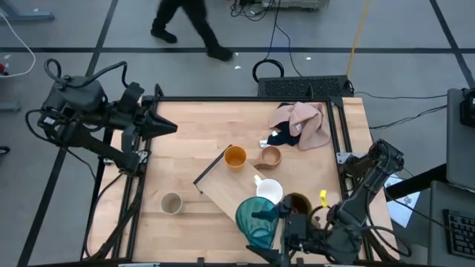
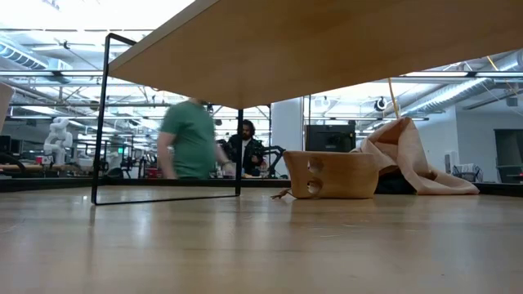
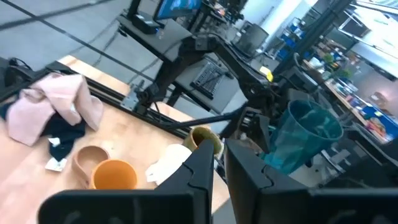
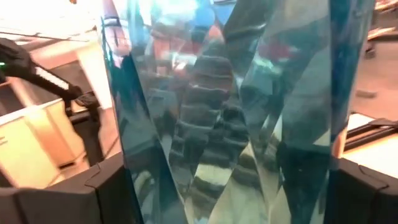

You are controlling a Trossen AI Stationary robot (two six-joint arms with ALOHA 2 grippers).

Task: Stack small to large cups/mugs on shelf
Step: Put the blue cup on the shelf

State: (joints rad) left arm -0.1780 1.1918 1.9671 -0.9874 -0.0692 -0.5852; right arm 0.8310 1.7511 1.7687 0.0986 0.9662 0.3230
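The right pincer [image 1: 276,219] is gripping the teal glazed cup [image 1: 256,220] at the near end of the shelf [image 1: 223,189], jaws spread wide around it. Crowding it are the white handled mug [image 1: 269,190] and the dark brown handled mug [image 1: 297,204]. The orange cup [image 1: 235,157] is sitting at the shelf's far end, the tan handled cup [image 1: 270,156] beside it. The beige-grey cup [image 1: 171,203] is standing apart on the bench [image 1: 185,141]. The left pincer [image 1: 169,127] is waiting, narrowed nearly shut.

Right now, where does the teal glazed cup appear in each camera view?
High view: teal glazed cup at the near edge, in the right gripper.
Low view: not in it.
Left wrist view: far side, held by the right arm.
Right wrist view: fills the picture.
Shared landmark: orange cup.
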